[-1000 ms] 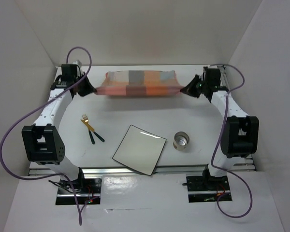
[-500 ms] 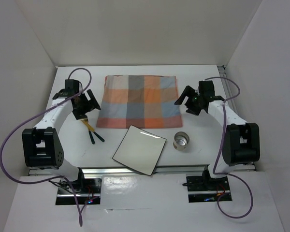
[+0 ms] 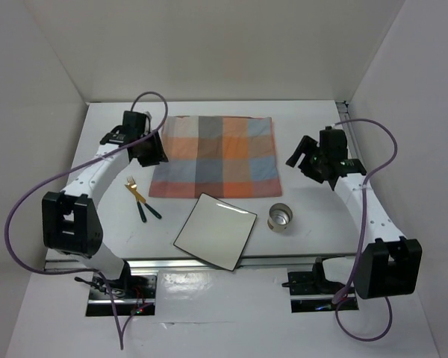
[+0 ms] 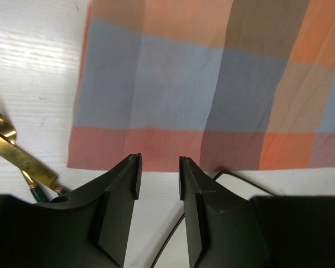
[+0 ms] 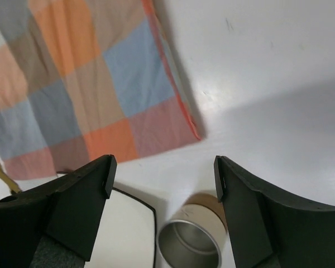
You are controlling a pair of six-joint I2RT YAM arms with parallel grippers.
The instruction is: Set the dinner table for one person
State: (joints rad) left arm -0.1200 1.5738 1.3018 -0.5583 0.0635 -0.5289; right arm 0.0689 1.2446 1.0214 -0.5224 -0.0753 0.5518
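The checked cloth (image 3: 213,156) lies spread flat on the white dinner table (image 3: 313,123). Near its front edge sit a white square plate (image 3: 215,230), a metal cup (image 3: 281,218) and a gold fork with a knife (image 3: 138,195). My left gripper (image 3: 151,149) hovers over the cloth's left edge. In the left wrist view the left gripper (image 4: 159,162) is open by a narrow gap with nothing in it, above the cloth (image 4: 212,84). My right gripper (image 3: 305,158) hangs to the right of the cloth. The right wrist view shows the right gripper (image 5: 163,167) wide open and empty behind the cup (image 5: 192,240).
Metal rails (image 3: 209,262) run along the table's near edge, and white walls close in the other three sides. The plate (image 5: 128,229) lies just left of the cup. The fork (image 4: 11,145) is left of the cloth's front corner.
A second ago both grippers held the cloth up by its near corners. It now lies flat and released. The left jaws have narrowed, and the right arm has drawn back to the right.
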